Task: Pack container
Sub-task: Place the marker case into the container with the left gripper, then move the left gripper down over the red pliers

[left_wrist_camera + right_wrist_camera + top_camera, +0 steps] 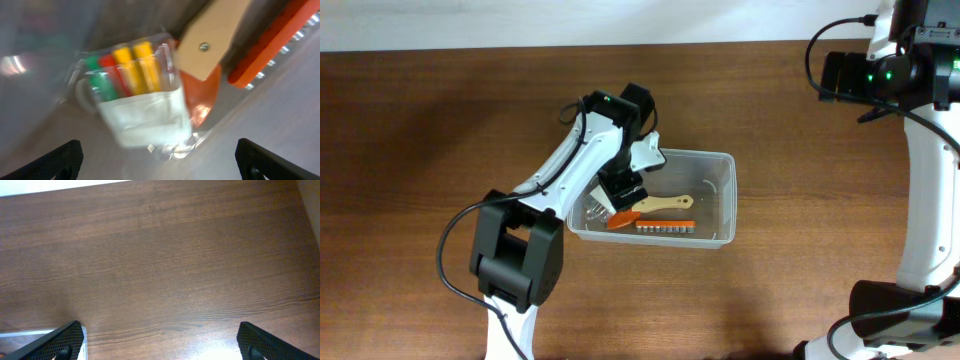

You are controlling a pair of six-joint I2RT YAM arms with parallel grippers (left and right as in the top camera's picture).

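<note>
The clear container (720, 170) sits at the table's middle. Inside lie an orange spatula with a wooden handle (660, 205) and an orange strip with metal teeth (665, 226). My left gripper (620, 195) reaches into the container's left end and is open. In the left wrist view its fingers (160, 157) spread wide just above a small clear pack of coloured markers (130, 75), apart from it, beside the wooden handle (210, 35) and the orange strip (270, 45). My right gripper (160, 340) is open and empty over bare table at the far right.
The right arm's elbow and forearm reach along the table's right edge. A cable loops beside the left arm's elbow and forearm. The container's corner (30, 337) shows at the bottom left of the right wrist view.
</note>
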